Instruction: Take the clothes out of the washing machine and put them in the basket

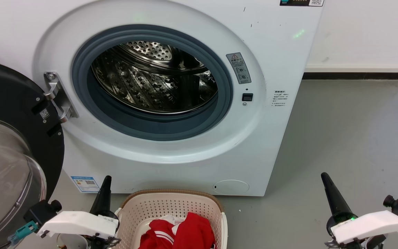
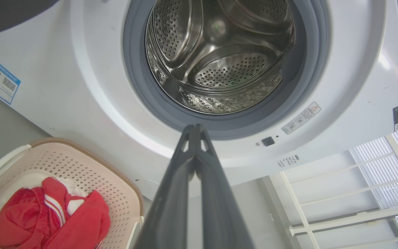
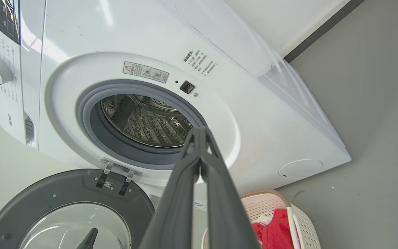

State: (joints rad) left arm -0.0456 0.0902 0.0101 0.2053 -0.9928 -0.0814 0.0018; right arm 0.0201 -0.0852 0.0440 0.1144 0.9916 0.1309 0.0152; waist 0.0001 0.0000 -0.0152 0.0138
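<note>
The washing machine (image 1: pixel 275 114) stands open, its drum (image 1: pixel 154 83) showing bare steel. Its door (image 1: pixel 9 155) hangs out at 9 o'clock, an edge for the left arm to mind. Open floor (image 1: pixel 358 138) lies at 3 o'clock. At 6 o'clock the basket (image 1: pixel 171 192) holds the clothes (image 1: pixel 185 235), which look soft, light and limp, best pinched at a raised fold. The left gripper (image 1: pixel 107 179) at 7 and the right gripper (image 1: pixel 324 175) at 5 both have their fingers pressed together, holding nothing.
</note>
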